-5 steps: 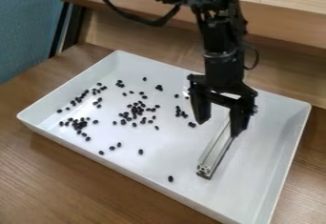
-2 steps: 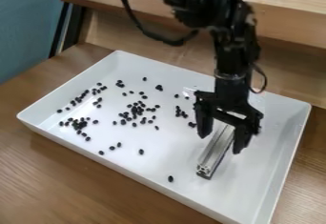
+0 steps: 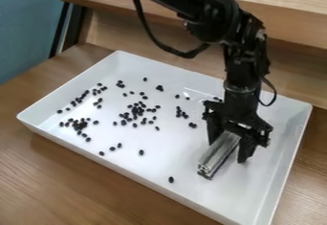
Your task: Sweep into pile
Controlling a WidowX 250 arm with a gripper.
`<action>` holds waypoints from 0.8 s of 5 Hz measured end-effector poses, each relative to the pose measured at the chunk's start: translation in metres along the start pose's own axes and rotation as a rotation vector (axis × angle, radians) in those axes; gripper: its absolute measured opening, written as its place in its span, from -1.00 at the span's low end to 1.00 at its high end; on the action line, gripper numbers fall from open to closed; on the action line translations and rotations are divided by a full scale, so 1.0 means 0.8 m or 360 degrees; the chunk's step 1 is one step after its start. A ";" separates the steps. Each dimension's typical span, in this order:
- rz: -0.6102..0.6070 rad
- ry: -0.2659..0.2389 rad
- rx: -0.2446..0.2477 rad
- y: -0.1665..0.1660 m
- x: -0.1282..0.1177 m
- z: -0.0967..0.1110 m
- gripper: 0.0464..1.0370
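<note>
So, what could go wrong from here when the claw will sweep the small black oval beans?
The black two-finger claw straddles the silver metal bar towards its far end, so the bar might twist when pushed.

One lone bean lies away from the others and could be missed.

Beans are widely scattered, so some may slip around the bar.
</note>
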State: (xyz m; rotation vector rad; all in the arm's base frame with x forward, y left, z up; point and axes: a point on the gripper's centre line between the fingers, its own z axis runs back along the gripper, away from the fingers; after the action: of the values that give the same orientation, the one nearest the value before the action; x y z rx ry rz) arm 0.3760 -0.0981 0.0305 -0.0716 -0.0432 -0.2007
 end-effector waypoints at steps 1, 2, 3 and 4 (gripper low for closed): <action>-0.0057 0.0007 -0.0007 0.000 -0.005 -0.003 -0.24; -0.0141 0.0049 -0.0031 0.013 -0.017 -0.001 -0.29; -0.0177 0.0095 -0.0043 0.046 -0.043 0.001 -0.29; -0.0232 0.0111 -0.0036 0.073 -0.065 0.002 -0.29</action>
State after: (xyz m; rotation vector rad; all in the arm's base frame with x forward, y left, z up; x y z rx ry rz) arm 0.3364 -0.0303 0.0255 -0.0840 0.0232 -0.3490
